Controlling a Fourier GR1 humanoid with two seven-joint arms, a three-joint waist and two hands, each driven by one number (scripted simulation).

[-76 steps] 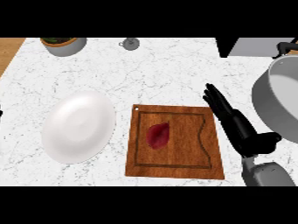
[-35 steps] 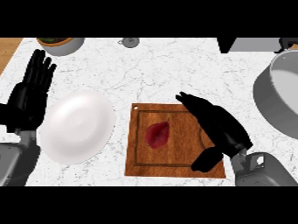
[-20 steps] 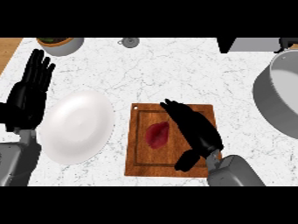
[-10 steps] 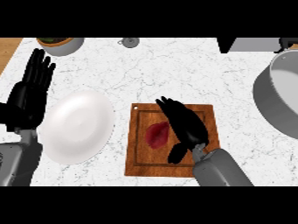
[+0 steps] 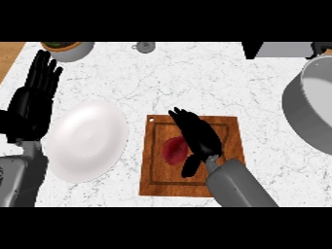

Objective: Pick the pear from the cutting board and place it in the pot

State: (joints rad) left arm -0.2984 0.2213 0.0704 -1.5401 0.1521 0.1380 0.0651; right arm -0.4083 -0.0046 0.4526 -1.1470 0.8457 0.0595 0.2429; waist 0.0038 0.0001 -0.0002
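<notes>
Lying lengthwise up the cutting board [image 5: 161, 180], the pear [image 5: 174, 150] meets the open-fingered right robot hand [image 5: 197, 136].

Legible markings: none.
We find no readable text, label, brand, number or sign on any item in the head view; a small dark mark on the left forearm [image 5: 3, 177] cannot be read.

You've got a white plate [image 5: 85, 141] on the marble counter [image 5: 197, 78] — a potted plant sits at the far-left edge.
</notes>
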